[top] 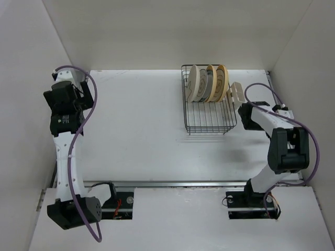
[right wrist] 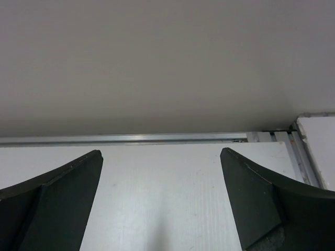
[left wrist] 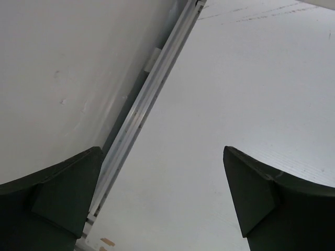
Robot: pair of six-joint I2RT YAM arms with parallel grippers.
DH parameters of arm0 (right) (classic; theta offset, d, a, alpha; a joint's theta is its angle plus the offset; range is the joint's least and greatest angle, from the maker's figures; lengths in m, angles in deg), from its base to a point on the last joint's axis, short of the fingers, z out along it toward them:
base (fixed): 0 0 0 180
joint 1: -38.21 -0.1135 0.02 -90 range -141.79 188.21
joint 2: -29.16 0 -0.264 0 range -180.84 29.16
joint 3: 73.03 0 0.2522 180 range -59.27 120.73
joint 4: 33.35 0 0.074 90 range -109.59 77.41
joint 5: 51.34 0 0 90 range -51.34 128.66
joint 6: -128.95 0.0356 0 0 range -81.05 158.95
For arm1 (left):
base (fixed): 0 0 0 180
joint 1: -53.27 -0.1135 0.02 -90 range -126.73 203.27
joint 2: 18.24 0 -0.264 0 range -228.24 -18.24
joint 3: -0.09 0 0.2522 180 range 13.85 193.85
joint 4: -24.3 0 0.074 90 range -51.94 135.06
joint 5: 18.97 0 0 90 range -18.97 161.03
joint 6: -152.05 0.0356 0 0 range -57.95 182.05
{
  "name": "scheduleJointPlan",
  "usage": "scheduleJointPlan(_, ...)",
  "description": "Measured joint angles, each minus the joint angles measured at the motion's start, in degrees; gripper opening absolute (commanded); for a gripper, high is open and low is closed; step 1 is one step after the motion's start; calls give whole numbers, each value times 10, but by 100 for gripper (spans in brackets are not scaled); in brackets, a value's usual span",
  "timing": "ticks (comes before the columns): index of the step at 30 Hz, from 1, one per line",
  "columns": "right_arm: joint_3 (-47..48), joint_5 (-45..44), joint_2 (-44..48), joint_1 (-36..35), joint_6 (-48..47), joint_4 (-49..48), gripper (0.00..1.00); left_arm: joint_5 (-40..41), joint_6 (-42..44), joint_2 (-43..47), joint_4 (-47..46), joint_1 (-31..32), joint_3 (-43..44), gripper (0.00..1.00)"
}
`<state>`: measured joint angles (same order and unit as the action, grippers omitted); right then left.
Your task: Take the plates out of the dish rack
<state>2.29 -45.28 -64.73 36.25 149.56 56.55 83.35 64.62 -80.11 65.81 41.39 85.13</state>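
The plates (top: 208,83) are stood packed at the far end of the dish rack (top: 209,119), both the left claw (left wrist: 162,157) and right claw (right wrist: 161,154) are spread empty, and a neighbour may be knocked when one is pinched.

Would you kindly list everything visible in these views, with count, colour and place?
plates: four, cream, white and yellow-orange, standing on edge at the rack's far end
dish rack: one, black wire, far right part of the table
cutlery holder: one, cream, on the rack's right side
table: one, white
cables: two, purple, one along each arm
left gripper: one, dark, open and empty, far left
right gripper: one, dark, open and empty, right of the rack
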Motion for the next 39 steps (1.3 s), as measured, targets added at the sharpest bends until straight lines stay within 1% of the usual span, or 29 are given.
scheduleJointPlan(2, 35, 3, 8, -10, -39, 1, 100, 4, 5, 0, 5, 5, 12, 100)
scheduleJointPlan(5, 133, 3, 17, -54, -105, 2, 100, 4, 21, 2, 7, 6, 27, 100)
scheduleJointPlan(8, 274, 2, 12, -125, -170, 4, 100, -21, 57, 2, 32, 5, 42, 100)
scheduleJointPlan(12, 477, -6, -25, -212, -265, -1, 100, -107, 146, 4, 99, 6, 61, 100)
scheduleJointPlan(14, 560, -7, -57, -237, -313, 5, 100, -134, 176, 5, 125, 6, 67, 100)
scheduleJointPlan(15, 611, -10, -82, -241, -349, -2, 100, -144, 187, 5, 136, 6, 70, 100)
scheduleJointPlan(16, 648, -3, -103, -241, -432, -34, 98, -152, 198, 4, 146, 6, 74, 100)
scheduleJointPlan(17, 659, 50, -112, -234, -541, -102, 98, -158, 209, 2, 154, 6, 79, 100)
scheduleJointPlan(18, 648, 110, -111, -226, -626, -165, 99, -164, 218, -1, 161, 6, 85, 100)
scheduleJointPlan(20, 600, 224, -103, -206, -761, -273, 99, -176, 236, -13, 169, 6, 103, 100)
scheduleJointPlan(23, 580, 362, -109, -178, -880, -355, 99, -198, 253, -46, 169, 6, 134, 100)
scheduleJointPlan(24, 584, 405, -113, -169, -907, -371, 96, -207, 256, -61, 167, 6, 145, 100)
scheduleJointPlan(25, 595, 444, -121, -162, -930, -378, 91, -215, 257, -78, 164, 6, 157, 100)
scheduleJointPlan(26, 604, 463, -127, -158, -940, -381, 83, -223, 256, -97, 159, 6, 169, 100)
scheduleJointPlan(27, 628, 505, -144, -149, -965, -389, 79, -228, 255, -117, 155, 6, 180, 100)
scheduleJointPlan(28, 641, 527, -155, -146, -975, -394, 74, -236, 249, -140, 151, 6, 195, 100)
scheduleJointPlan(29, 650, 544, -166, -144, -984, -397, 62, -243, 244, -163, 145, 7, 209, 100)
scheduleJointPlan(30, 654, 558, -177, -144, -993, -399, 56, -248, 238, -184, 138, 7, 220, 99)
scheduleJointPlan(31, 655, 566, -188, -144, -1000, -401, 53, -252, 230, -205, 130, 10, 228, 99)
scheduleJointPlan(32, 655, 568, -199, -144, -1002, -400, 48, -252, 226, -221, 119, 13, 232, 99)
scheduleJointPlan(33, 655, 569, -209, -144, -1003, -400, 46, -252, 222, -235, 109, 17, 233, 99)
scheduleJointPlan(37, 636, 571, -236, -146, -1003, -392, 46, -241, 218, -273, 83, 48, 233, 99)
scheduleJointPlan(39, 631, 567, -244, -146, -1003, -389, 44, -235, 218, -283, 71, 64, 234, 99)
